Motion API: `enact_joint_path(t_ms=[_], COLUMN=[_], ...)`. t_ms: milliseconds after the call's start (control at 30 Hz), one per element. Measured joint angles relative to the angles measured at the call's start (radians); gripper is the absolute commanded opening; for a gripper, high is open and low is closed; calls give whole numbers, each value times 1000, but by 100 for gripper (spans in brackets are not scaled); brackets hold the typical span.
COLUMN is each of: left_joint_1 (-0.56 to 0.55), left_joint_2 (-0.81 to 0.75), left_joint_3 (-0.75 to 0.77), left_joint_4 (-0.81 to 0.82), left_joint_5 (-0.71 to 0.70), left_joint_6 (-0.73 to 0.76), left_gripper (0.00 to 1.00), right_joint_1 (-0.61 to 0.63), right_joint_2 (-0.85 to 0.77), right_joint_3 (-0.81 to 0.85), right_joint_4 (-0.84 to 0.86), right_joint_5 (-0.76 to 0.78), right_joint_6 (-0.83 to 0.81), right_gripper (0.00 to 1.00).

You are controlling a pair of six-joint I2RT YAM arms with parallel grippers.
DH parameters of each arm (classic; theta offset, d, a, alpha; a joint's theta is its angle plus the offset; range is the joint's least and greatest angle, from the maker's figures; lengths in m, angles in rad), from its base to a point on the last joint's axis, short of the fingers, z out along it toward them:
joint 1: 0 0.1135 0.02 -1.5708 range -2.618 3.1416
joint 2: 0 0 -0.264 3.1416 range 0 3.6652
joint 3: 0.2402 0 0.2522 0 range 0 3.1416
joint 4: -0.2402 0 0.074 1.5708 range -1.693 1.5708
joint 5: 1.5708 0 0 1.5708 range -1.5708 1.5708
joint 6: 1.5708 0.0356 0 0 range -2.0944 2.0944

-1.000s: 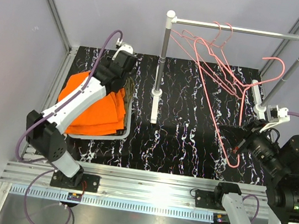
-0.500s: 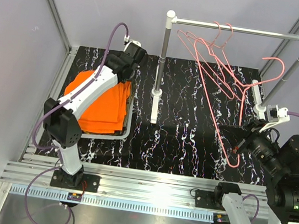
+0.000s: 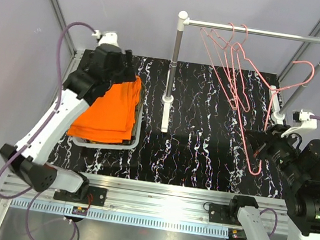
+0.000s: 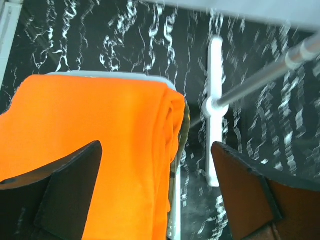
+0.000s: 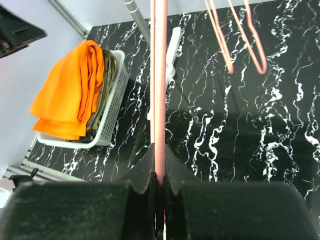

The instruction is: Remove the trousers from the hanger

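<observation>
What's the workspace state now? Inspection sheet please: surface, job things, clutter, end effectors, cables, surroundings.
Surface: black marbled tabletop, no damage seen.
Job's things: orange trousers folded on top in the white basket, camouflage pair beneath; bare pink hangers on the rail.
Clutter: nothing seen.
End effectors: left end effector open above the basket; right end effector shut on one held hanger.
Cables: purple cables loop off both arms, no snag seen.
Surroundings: grey walls, aluminium frame.
</observation>
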Motion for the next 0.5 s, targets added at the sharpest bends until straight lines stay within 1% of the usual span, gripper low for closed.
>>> enact_joint_path(t_ms=[67,133,233,367,433,500], left_joint_1=[43,89,133,139,139,151], left_joint_2=[-36,-19,90,290,331,326], left_joint_3=[-46,-87,-146,-223,-258,-280], left_joint_4=[34,61,91,143,194,225], left_joint_5=[3,15,42,85,86,100], left_joint_6=[-30,-55,-81,-115,-135,-148], left_gripper=[85,83,82,84,84,84], right_joint_1=[0,-1,-1,-1,-1,-1], right_joint_2=[2,2,2,5,9,17], right_joint_3=[7,15,32,60,65,65], right_joint_4=[0,-2,-6,-33,-48,-65], right_joint_5=[14,31,82,205,270,323], right_joint_6=[0,2,3,1,-3,-6], right_gripper=[0,0,0,0,0,0])
